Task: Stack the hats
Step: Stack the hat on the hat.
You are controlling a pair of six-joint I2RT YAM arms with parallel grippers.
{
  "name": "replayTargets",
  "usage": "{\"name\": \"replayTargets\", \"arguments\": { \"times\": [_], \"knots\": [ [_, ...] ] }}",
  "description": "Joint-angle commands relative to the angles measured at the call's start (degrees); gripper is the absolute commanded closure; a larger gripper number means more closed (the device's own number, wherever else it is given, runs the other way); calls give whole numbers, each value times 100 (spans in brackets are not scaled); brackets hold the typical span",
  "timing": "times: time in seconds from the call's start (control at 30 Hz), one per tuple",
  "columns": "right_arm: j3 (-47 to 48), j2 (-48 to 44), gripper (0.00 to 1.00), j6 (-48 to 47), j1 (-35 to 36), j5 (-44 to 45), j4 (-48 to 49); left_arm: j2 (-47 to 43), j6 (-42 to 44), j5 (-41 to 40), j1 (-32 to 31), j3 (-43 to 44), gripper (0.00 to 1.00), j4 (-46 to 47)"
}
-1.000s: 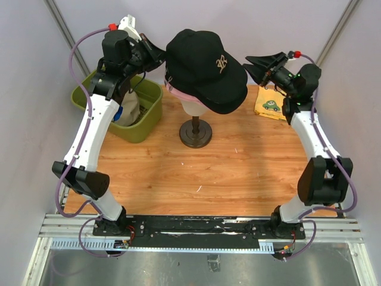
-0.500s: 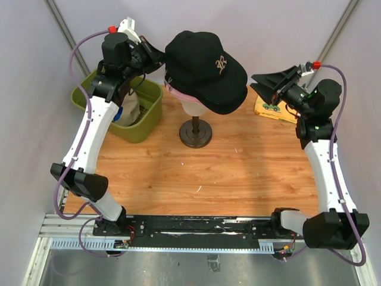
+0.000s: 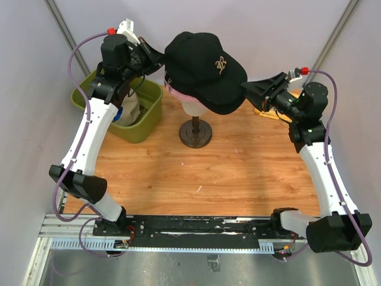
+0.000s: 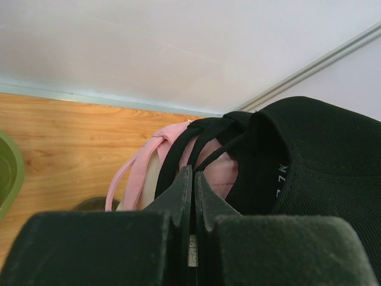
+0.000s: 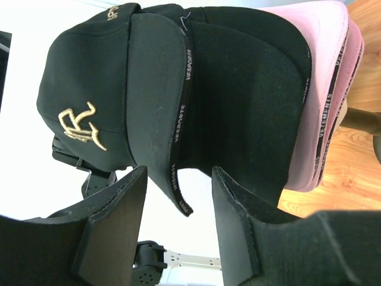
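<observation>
Top external shows wooden table (image 3: 238,170), pale walls (image 3: 268,24), hats (image 3: 205,68).

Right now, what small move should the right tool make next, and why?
Probably close on the brim of the top black cap: the right tool, jaws open, straddles its edge without touching, while the left tool sits shut at the caps' back straps.

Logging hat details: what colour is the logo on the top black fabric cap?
Gold. The logo on the black fabric cap shows best in the right wrist view.
</observation>
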Motion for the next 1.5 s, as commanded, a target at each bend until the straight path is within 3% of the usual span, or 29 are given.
{"name": "replayTargets", "arguments": {
  "times": [0.0,0.2,0.77,1.07,1.47],
  "knots": [
    [209,185,51,-112,236,276,274,-192,38,-85,19,-81,100,-136],
    [374,425,54,-106,417,442,403,-196,56,-140,-57,-89,100,-188],
    [-94,323,98,124,367,433,323,-360,172,-454,-79,-290,99,-384],
    [-577,366,99,746,64,190,773,-424,323,-668,-72,-434,99,-499],
    [-549,637,99,1033,-179,-39,868,-313,513,-1021,-77,126,100,-822]
  ]
}}
